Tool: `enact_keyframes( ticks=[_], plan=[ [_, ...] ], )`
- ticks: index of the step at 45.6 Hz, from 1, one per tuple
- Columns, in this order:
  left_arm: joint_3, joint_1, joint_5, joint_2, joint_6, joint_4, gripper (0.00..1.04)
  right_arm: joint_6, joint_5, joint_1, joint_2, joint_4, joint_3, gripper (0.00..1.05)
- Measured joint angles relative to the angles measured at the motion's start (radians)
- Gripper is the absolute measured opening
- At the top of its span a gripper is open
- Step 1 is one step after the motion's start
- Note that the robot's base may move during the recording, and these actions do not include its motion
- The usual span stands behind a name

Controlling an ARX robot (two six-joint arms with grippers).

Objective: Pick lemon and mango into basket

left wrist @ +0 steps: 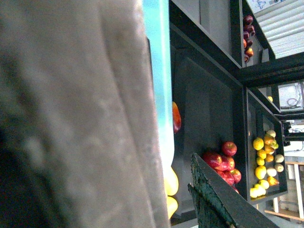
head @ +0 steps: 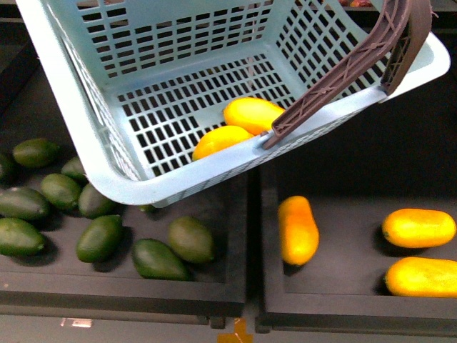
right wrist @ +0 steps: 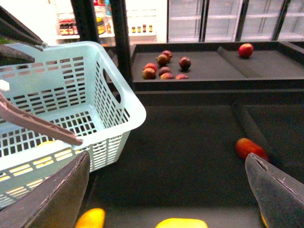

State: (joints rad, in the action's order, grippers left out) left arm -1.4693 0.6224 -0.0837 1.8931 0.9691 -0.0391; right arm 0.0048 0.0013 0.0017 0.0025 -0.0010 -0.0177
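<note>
Looks like the last step. Two yellow fruit lie on the floor of the basket (head: 68, 100), just beside each other against its low near wall, under the handle (head: 335, 78). I take the paler one for the lemon (head: 251, 113) and the more orange one, half hidden by the rim, for the mango (head: 218, 141), but can't be sure which is which. The basket hangs tilted over the shelf, low corner above the avocados (head: 100, 237), resting on nothing I can see. The right gripper (right wrist: 167, 156) is spread wide w/ nothing btwn its fingers, near the basket's side, over bare dark shelf. For the left gripper (left wrist: 178, 180), the view is mostly a blurred grey-brown mass next to the basket's blue edge, so I can't tell if it's clamped; prob. it carries the basket. Next move, as I judge it: level the basket so the fruit don't roll, and keep the right arm off wall and handle. Room: there's open shelf ahead of the right gripper, w/ one red fruit (right wrist: 249, 147) near. Below the basket, the shelf avocados (head: 298, 230) and tray divider (head: 253, 243) leave little room to lower, so lifting looks safer.
</note>
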Motion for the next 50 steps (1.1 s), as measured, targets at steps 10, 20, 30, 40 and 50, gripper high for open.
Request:
enact_keyframes(
  ticks=[10,20,30,40,50],
  plan=[
    [0.000,-0.003,0.006,0.000,-0.005,0.000,0.29,0.000,0.002,0.000,0.001,0.000,0.000,0.96],
    [0.000,-0.002,-0.007,0.001,-0.003,0.000,0.29,-0.001,-0.001,0.000,0.000,-0.001,0.000,0.96],
    [0.000,-0.001,-0.012,0.003,0.003,0.000,0.29,-0.002,0.000,0.000,0.000,-0.001,0.000,0.96],
    [0.000,-0.003,0.005,0.003,-0.002,0.000,0.29,-0.002,0.001,0.000,0.000,-0.001,0.000,0.96],
    [0.000,-0.003,-0.003,0.003,-0.003,0.000,0.29,-0.002,0.001,0.000,0.001,0.000,0.000,0.96]
  ],
)
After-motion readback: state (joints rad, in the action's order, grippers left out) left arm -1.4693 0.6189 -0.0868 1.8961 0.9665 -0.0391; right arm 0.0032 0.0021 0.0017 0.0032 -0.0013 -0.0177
